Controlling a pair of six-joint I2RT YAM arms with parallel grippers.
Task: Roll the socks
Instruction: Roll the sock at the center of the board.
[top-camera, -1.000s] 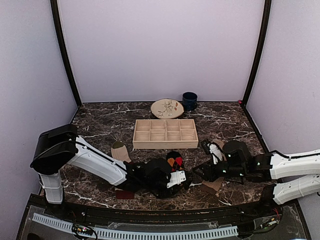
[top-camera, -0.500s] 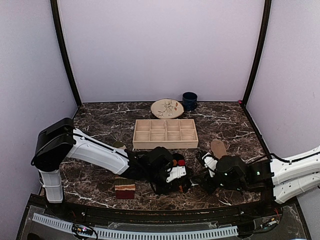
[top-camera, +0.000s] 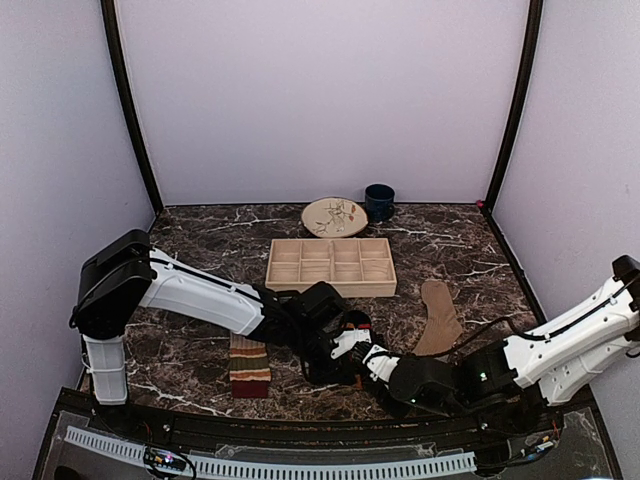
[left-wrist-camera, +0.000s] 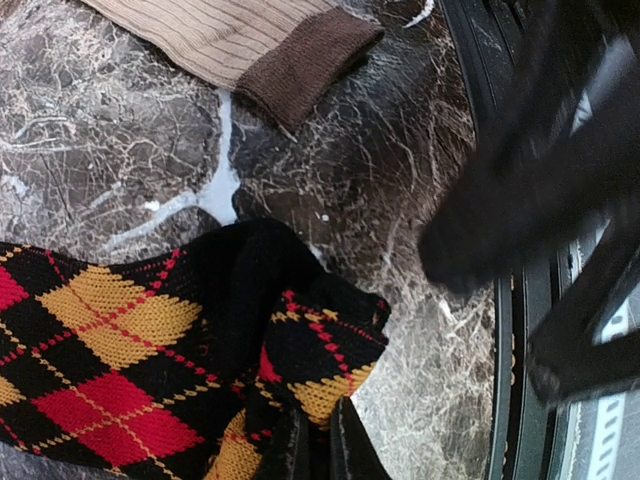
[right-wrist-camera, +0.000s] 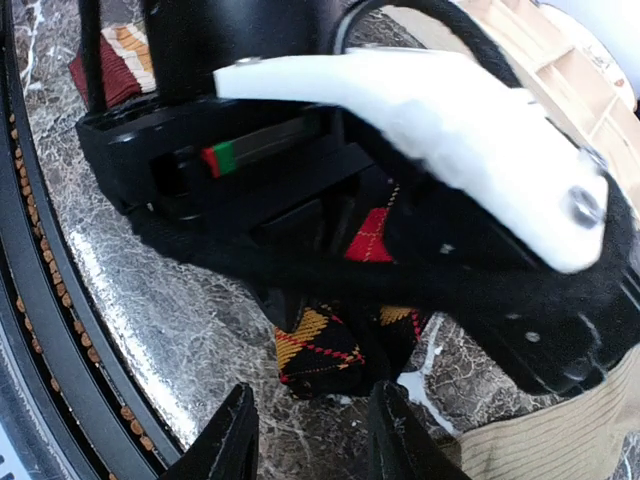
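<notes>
My left gripper (left-wrist-camera: 322, 448) is shut on a folded edge of the black argyle sock (left-wrist-camera: 140, 350), which lies bunched on the marble near the table's front middle (top-camera: 354, 325). My right gripper (right-wrist-camera: 312, 442) is open, its fingers (right-wrist-camera: 236, 440) low on either side of the sock's end (right-wrist-camera: 335, 350) and apart from it, right under the left gripper's body (right-wrist-camera: 350, 200). The tan ribbed sock (top-camera: 437, 317) lies flat to the right, its brown cuff (left-wrist-camera: 305, 60) showing in the left wrist view. The striped sock (top-camera: 249, 365) lies flat to the left.
A wooden compartment tray (top-camera: 331, 266) stands behind the grippers, with a patterned plate (top-camera: 334, 216) and a dark blue mug (top-camera: 379, 201) at the back. The table's black front rail (right-wrist-camera: 40, 300) runs close beside the right gripper.
My right arm has swung left across the table front, up to the left gripper. The tan sock now lies flat at the right. The left gripper has stayed almost in place with the argyle sock.
</notes>
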